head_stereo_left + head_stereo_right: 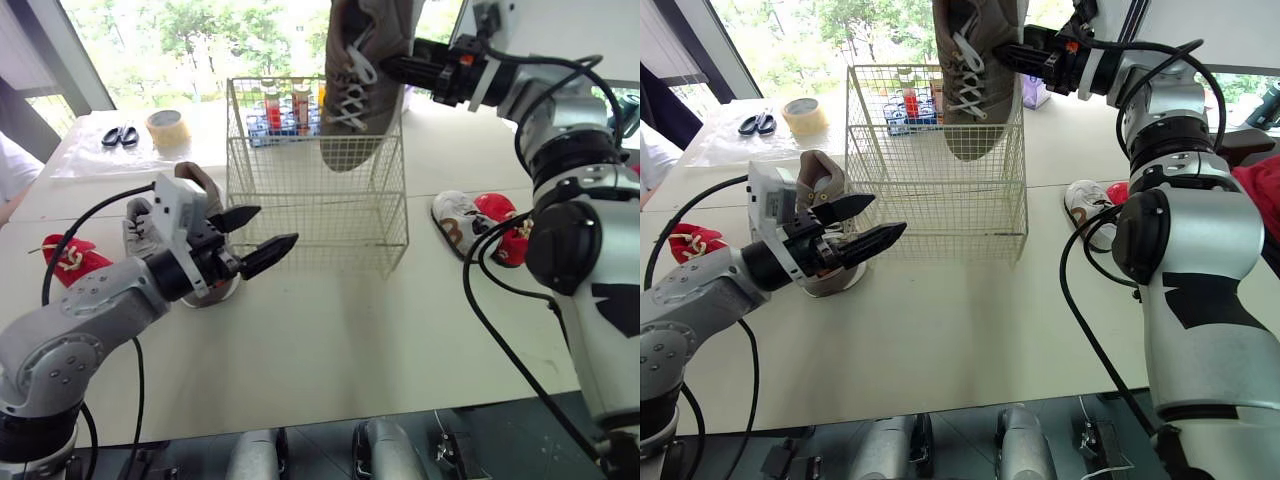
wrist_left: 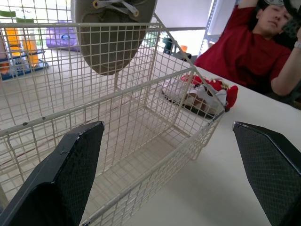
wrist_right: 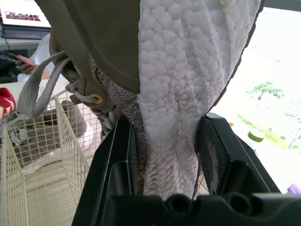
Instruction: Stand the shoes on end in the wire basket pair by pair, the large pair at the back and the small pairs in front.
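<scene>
Right gripper point(image 1: 395, 68): fingers clenched on the middle of a grey shoe point(image 1: 355, 90), which hangs toe-down over the basket point(image 1: 330, 215). Left gripper point(image 1: 272, 228): fingers spread, empty, just left of the basket, before the second grey shoe point(image 1: 820, 172) on the table point(image 1: 330, 340). Small shoes point(image 1: 470, 222) lie right of the basket.

Head stereo pair looks down, wrist cameras close, all share basket point(image 1: 290, 205)

Left gripper point(image 1: 277, 225) open, right gripper point(image 1: 392, 68) raised, clamped
</scene>
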You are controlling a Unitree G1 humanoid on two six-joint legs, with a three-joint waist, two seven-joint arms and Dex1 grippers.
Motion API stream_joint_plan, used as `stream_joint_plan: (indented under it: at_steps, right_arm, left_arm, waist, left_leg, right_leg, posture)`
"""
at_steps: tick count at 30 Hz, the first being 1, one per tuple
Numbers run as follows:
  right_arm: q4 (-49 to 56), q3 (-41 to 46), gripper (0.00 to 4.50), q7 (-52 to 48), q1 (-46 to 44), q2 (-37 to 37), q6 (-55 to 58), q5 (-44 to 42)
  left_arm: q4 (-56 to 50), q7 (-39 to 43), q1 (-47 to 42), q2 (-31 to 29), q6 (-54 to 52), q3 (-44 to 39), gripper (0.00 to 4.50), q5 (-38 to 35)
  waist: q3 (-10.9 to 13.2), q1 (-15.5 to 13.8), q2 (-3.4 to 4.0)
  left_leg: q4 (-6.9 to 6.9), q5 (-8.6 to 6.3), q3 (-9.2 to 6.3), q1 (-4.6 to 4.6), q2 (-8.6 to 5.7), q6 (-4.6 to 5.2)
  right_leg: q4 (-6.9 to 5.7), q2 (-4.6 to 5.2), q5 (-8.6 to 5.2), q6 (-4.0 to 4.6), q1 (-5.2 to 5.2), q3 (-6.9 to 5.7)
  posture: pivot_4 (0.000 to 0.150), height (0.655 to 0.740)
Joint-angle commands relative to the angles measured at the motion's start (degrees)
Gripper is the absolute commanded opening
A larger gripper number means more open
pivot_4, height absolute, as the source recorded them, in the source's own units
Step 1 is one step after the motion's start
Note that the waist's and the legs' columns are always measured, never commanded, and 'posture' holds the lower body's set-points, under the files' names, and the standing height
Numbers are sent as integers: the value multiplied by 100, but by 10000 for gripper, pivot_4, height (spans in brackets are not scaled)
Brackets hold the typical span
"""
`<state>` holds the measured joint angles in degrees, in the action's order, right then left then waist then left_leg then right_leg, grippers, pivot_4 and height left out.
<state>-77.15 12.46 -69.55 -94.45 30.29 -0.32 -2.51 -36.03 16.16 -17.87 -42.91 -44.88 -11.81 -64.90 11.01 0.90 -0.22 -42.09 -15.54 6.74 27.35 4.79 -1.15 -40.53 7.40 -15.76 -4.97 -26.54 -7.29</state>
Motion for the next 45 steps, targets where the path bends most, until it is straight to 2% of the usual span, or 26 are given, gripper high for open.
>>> stream_joint_plan:
  at_steps: [1, 10, 11, 13, 15, 16, 27, 32, 35, 38, 40, 42, 45]
  right_arm:
    - [128, 216, 14684, -175, -221, -6, -116, -235]
    - [76, -146, 14684, 114, 7, -182, -589, 234]
    - [67, -174, 23461, 163, 37, -172, -625, 269]
    - [56, -203, 31220, 309, 82, -144, -668, 325]
    - [54, -225, 42699, 441, 91, -88, -724, 372]
    - [54, -224, 44589, 479, 88, -72, -746, 380]
    - [212, -113, 44589, 180, 67, 516, -850, 208]
    - [835, 95, 44589, 297, 593, 713, -1004, -157]
    - [1811, 277, 44589, 424, 1200, 707, -499, -577]
    - [4236, 427, 44589, 543, 2296, 823, 1623, -1441]
    - [6103, 370, 44589, 259, 3110, 1150, 3349, -2388]
    - [7715, 213, 44589, -65, 3816, 1701, 4848, -3383]
    - [8917, 79, 44589, -161, 4273, 2183, 5924, -4286]
  left_arm:
    - [-101, 66, -19, -18, -37, 49, 45000, 98]
    - [-158, 164, 78, -118, -195, 152, 45000, 471]
    - [-170, 144, 67, -96, -205, 138, 45000, 464]
    - [-202, 112, 62, -70, -219, 122, 45000, 449]
    - [-219, 101, 69, -55, -221, 112, 45000, 445]
    - [-221, 100, 70, -50, -222, 109, 45000, 445]
    - [-94, 224, -65, 70, -213, 221, 45000, 590]
    - [30, 187, -296, 21, -284, -290, 45000, 7]
    - [139, 184, -494, -226, -393, -768, 45000, -730]
    - [683, -214, -994, -860, -619, -1352, 45000, -1226]
    - [1247, -411, -1389, -1517, -943, -1392, 45000, -913]
    - [2115, -235, -1884, -2175, -1227, -1044, 45000, -367]
    - [3326, 15, -2726, -2564, -1746, -175, 45000, 364]
  waist:
    - [0, -2, 0]
    - [0, 4, 0]
    - [0, -8, 0]
    - [0, -25, 0]
    - [0, -16, 0]
    - [0, -8, 0]
    - [0, -5, 0]
    - [-1, -13, -1]
    - [-1, -13, -2]
    - [0, -33, 0]
    - [0, -57, 2]
    - [4, -70, 20]
    - [0, -63, 25]
  left_leg:
    - [0, 0, 0, 0, 0, 0]
    - [4, 0, 2, 0, 0, -1]
    - [3, 0, 1, 0, 0, -1]
    - [-1, 0, 1, 1, 0, -1]
    - [-3, 0, 1, 1, 0, -1]
    - [-2, 1, 1, 1, 0, -1]
    - [-2, 1, 1, 0, 0, -1]
    - [-2, 1, -1, -1, 1, -1]
    - [-5, 1, -4, -4, 1, -1]
    - [-5, 3, -10, -4, 2, -3]
    - [-4, 4, -15, -2, 1, -4]
    - [0, 3, -20, -2, 0, -4]
    - [7, 2, -19, -14, -5, -2]
  right_leg:
    - [0, 0, 0, 0, 0, 0]
    - [0, 0, 0, 0, -3, 1]
    - [0, 0, 0, 0, -2, 0]
    - [0, 0, 0, 0, 0, 0]
    - [-2, 1, 0, 0, 0, 1]
    - [-2, 1, 0, 0, -1, 1]
    - [-2, 0, 0, 0, 0, 1]
    - [-2, 0, 0, 0, 1, 0]
    - [-1, 0, 0, 0, 8, -1]
    - [-7, 1, 0, 0, 7, -3]
    - [-9, 1, 0, 0, 5, -5]
    - [-2, 0, -1, 1, 8, -7]
    - [2, -1, -1, 0, 17, -10]
  posture:
    - [1500, 6797]
    - [1500, 6797]
    - [1500, 6797]
    - [1500, 6797]
    - [1500, 6797]
    - [1500, 6797]
    - [1500, 6797]
    - [1500, 6797]
    - [1500, 6797]
    - [1500, 6797]
    - [1500, 6797]
    - [1500, 6797]
    - [1500, 6797]
